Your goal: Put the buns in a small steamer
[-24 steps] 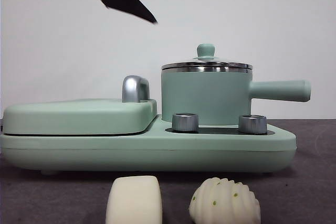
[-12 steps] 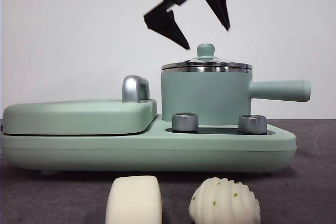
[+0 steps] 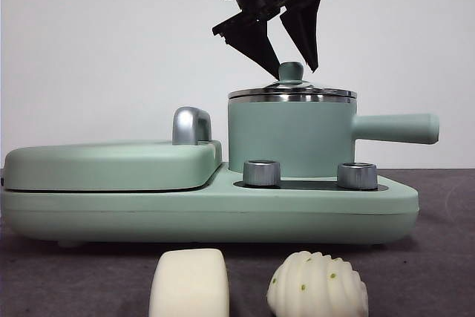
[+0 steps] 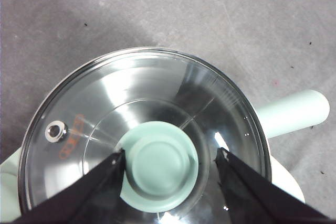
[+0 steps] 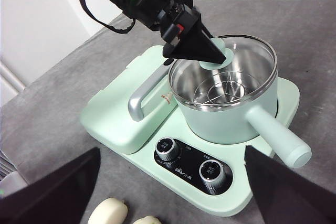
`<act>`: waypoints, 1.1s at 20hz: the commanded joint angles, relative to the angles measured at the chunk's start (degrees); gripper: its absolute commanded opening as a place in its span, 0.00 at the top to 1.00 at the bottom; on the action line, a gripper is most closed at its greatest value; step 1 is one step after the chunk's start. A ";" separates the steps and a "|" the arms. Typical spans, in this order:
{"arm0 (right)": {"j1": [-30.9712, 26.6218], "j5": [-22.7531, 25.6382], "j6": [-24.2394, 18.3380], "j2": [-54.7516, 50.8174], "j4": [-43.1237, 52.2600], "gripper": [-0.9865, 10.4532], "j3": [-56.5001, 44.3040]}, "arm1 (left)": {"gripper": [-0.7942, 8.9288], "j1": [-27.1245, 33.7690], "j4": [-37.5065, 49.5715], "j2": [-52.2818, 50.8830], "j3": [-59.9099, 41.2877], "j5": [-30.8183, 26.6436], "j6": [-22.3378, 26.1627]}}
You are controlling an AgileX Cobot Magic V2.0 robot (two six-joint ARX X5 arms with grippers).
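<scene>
Front view: the two buns are seen at the near edge of the table, in front of the appliance base. The smooth bun lies to the left and the ridged bun, dotted with green specks, lies to the right, a gap being kept between them. Neither is touched by a gripper.

Behind them, the small steamer is seated on the right half of the appliance base, with its straight handle pointed to the right. Its lid is closed on the steel rim, and the green knob is framed on both sides by the black jaws of the left gripper, which is lowered from above. In the left wrist view the jaws are shown spread open, one on each side of the knob, close to it but not closed on it.

The flat grill lid with its chrome handle is seen on the left half of the base, and two dials are set below the steamer.

The right gripper is held well apart from the steamer with its jaws wide open and empty.
</scene>
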 commanded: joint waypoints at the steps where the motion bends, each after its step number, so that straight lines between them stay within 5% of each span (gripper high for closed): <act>1: 0.20 0.04 0.59 0.17 0.39 0.53 1.03 | 0.67 -0.52 0.57 1.81 1.73 -0.96 1.36; 9: 0.20 0.04 0.70 0.17 0.39 0.53 1.03 | 0.72 -0.52 -0.07 2.34 1.73 -1.68 2.80; 16: 0.20 0.02 1.44 0.17 0.39 0.53 1.03 | 0.91 -0.52 -0.52 2.45 1.73 -1.79 2.80; 22: 0.20 0.26 1.40 0.17 0.39 0.53 1.03 | 0.91 -0.52 -1.86 2.43 5.68 -1.79 2.73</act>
